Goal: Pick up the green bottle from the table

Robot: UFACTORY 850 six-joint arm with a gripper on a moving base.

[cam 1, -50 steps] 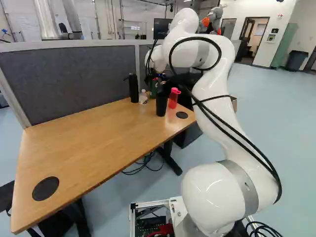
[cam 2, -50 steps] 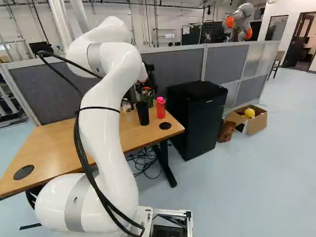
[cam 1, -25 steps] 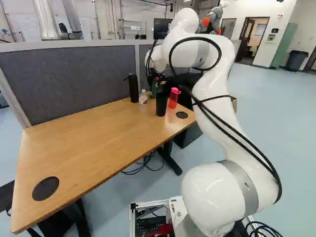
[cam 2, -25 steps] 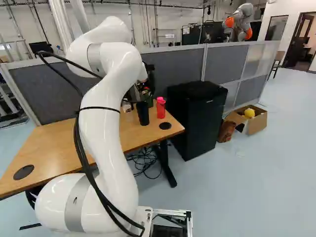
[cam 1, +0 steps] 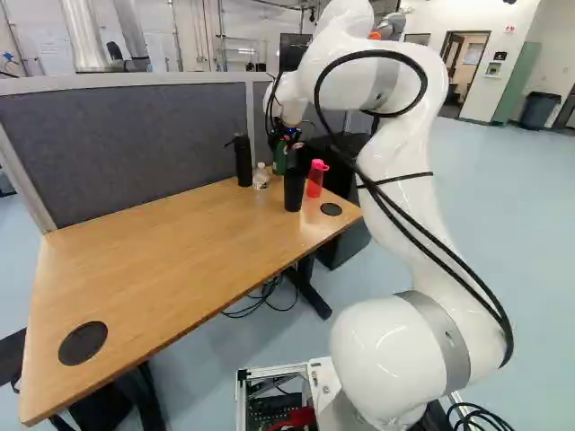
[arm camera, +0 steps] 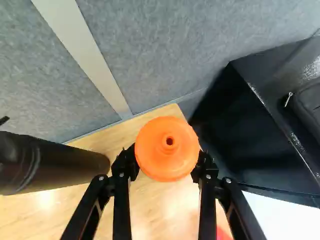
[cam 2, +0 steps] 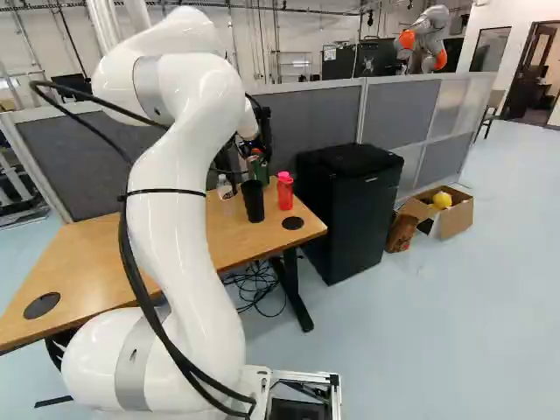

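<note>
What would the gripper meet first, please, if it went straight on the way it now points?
With the green bottle in the gripper, the bottle's base would lead, so probably the wooden tabletop beneath; any gap there is hidden.

And up goes the glossy white robot arm (cam 1: 409, 153), its upper stretch now higher, further right in the left base view, further left in the right.

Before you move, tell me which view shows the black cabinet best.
The right base view: the black cabinet stands there nearly whole, front and top. In the left base view the arm and table hide much of it; the wrist view cuts it off.
</note>
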